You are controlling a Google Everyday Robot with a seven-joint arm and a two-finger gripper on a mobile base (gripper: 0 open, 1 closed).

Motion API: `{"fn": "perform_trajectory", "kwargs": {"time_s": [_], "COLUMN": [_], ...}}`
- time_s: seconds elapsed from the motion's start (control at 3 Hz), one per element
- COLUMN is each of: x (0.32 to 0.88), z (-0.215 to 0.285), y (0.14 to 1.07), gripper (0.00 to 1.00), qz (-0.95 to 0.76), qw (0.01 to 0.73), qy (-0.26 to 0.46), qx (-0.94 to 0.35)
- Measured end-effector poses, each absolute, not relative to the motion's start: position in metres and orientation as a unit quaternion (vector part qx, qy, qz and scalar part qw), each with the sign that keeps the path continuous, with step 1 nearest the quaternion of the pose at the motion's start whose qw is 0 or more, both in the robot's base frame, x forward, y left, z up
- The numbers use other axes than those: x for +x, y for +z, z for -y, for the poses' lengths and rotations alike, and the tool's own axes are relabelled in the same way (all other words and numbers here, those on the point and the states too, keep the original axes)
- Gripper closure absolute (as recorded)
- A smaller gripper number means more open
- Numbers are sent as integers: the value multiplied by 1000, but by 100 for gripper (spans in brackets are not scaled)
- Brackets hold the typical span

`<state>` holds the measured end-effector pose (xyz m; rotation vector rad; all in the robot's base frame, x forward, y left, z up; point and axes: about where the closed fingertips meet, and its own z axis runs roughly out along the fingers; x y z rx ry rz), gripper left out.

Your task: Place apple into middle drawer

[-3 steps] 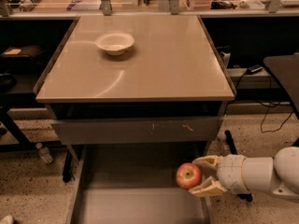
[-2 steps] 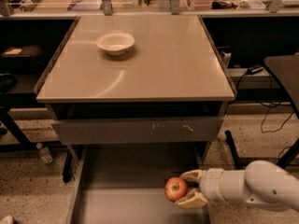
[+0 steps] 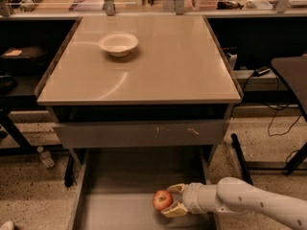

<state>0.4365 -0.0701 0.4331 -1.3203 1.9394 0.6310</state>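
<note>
Since the earlier frames we see the tool (image 3: pixel 166 201) and the apple (image 3: pixel 162 200) it carries shifted leftward and a little lower, from near the right wall of the drawer (image 3: pixel 120 210) toward its inside. The white arm (image 3: pixel 249 202) reaches in from the lower right, lying almost level, with its wrist crossing the drawer's right wall.

We find the tool clamped on the apple: one pale finger (image 3: pixel 175 188) lies against the fruit's upper right side and the other against its lower right. The apple is red with a yellowish patch and sits at the tool's left tip, over the right part of the grey floor of the pulled-out drawer. We cannot tell whether it touches that floor or hangs just above it.

Above the drawer we see a closed grey drawer front (image 3: pixel 139 134) with pale scratch marks, and above that the beige tabletop (image 3: pixel 158 66). A white bowl (image 3: pixel 118 44) stands on the tabletop's far left part, well apart from the apple. On the speckled floor (image 3: pixel 29 190) to the left of the cabinet lies a small clear bottle (image 3: pixel 45 157).
</note>
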Motion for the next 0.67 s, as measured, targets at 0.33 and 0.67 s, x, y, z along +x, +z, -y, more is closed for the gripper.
{"fn": "perform_trajectory", "kwargs": {"time_s": [0.33, 0.67], "x": [456, 473], "z": [59, 55], "y": [393, 369], "gripper": [100, 100], "qz": [-748, -751], "qw": [355, 355], "qy": [252, 251], "qx": [-501, -498]}}
